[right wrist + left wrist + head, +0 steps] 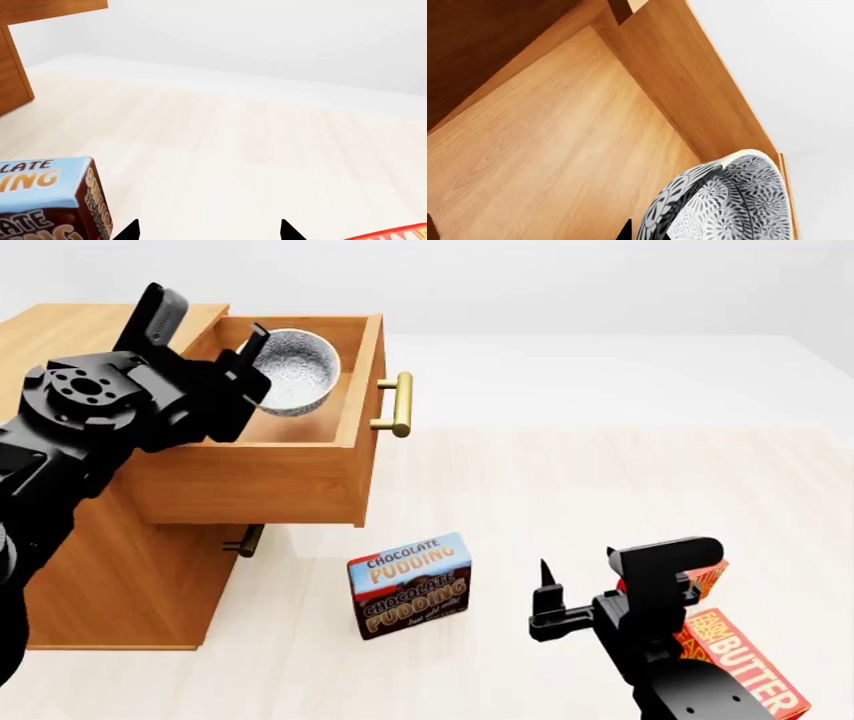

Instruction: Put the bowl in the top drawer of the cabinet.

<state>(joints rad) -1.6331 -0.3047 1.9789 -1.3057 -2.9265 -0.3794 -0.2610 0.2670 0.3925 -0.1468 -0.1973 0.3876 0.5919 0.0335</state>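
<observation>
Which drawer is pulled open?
The top drawer, with the bowl over it; the lower drawer's handle sits tucked back underneath.

A small round white bowl patterned with fine grey-black speckled rosettes (727,205) is showing tilted, its rim lying close against a light-brown wooden wall of the open top drawer (694,85). The drawer's bare wood-grain floor is spreading wide beside the bowl. A black tip of the left gripper (624,231) is poking in just beside the bowl.
</observation>
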